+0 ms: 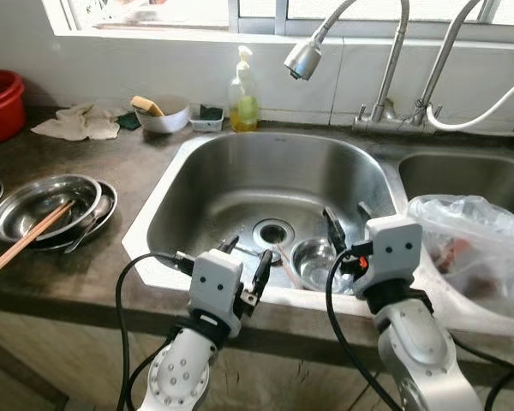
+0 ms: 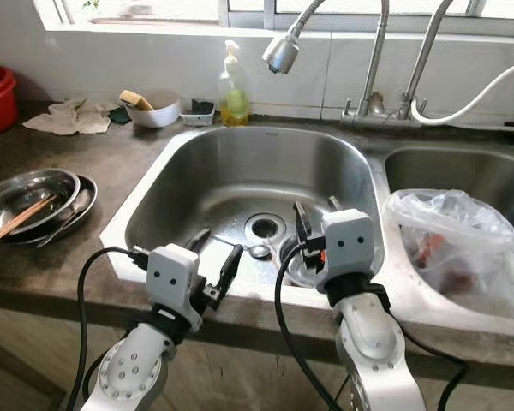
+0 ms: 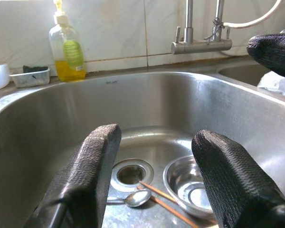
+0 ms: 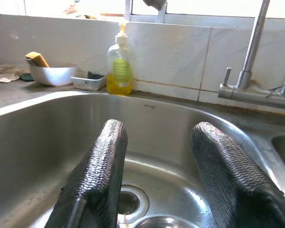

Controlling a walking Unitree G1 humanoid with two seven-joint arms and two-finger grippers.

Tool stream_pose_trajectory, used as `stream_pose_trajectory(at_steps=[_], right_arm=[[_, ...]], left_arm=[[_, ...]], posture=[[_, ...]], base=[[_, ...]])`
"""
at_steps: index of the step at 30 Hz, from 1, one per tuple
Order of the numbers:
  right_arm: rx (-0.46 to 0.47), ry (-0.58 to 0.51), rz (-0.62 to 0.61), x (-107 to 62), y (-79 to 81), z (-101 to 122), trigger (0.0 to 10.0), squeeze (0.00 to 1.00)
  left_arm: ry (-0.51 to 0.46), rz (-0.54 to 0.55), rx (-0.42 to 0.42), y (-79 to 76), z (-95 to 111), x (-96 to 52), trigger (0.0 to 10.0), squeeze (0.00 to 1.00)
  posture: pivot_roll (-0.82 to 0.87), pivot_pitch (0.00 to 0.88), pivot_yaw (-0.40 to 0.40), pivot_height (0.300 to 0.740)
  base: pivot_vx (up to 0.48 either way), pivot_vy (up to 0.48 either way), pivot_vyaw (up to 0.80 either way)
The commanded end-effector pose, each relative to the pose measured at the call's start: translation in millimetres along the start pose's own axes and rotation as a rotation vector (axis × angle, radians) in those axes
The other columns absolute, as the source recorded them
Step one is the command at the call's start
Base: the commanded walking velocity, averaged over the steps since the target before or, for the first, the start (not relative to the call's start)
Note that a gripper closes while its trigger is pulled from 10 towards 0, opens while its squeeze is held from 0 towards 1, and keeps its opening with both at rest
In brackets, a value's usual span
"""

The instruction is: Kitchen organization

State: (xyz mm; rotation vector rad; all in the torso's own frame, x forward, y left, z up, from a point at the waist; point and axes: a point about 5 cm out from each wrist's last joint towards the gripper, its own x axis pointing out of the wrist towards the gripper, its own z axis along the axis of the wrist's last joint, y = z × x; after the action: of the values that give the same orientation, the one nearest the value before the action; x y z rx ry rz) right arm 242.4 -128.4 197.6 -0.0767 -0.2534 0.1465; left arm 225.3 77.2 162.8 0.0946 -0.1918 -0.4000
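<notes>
Right pincer [image 1: 347, 224] spread above small shiny steel bowl [image 1: 315, 261] in sink [image 1: 240, 171].

A steel bowl [image 1: 319, 262] sits upright by the drain [image 1: 273, 231] — chopsticks [image 3: 168, 203] and a spoon [image 3: 135, 198] lie beside it.

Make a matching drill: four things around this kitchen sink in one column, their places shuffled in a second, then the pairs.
1. small steel bowl
2. yellow soap bottle
3. clear plastic bag
4. wooden chopsticks

A. in the right basin
B. across the steel dishes on the counter
C. on the ledge behind the sink
D. beside the left basin's drain

Pairs: 1-D, 2-C, 3-A, 4-B
</notes>
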Motion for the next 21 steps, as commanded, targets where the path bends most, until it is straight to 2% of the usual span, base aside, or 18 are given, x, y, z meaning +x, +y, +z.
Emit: stream_pose_trajectory(at_steps=[1, 21], right_arm=[[0.002, -0.016, 0.001, 0.1, 1.0, 2.8, 10.0, 0.00], [0.000, 0.005, -0.002, 0.5, 3.2, -1.8, 10.0, 0.00]], left_arm=[[-0.006, -0.001, 0.015, -0.5, 1.1, -2.4, 10.0, 0.00], [0.004, -0.010, 0.018, -1.5, -1.5, -2.3, 10.0, 0.00]], posture=[[0.14, 0.038, -0.014, 0.740], [0.15, 0.046, -0.017, 0.740]], base=[[-0.270, 0.000, 0.00], [-0.281, 0.000, 0.00]])
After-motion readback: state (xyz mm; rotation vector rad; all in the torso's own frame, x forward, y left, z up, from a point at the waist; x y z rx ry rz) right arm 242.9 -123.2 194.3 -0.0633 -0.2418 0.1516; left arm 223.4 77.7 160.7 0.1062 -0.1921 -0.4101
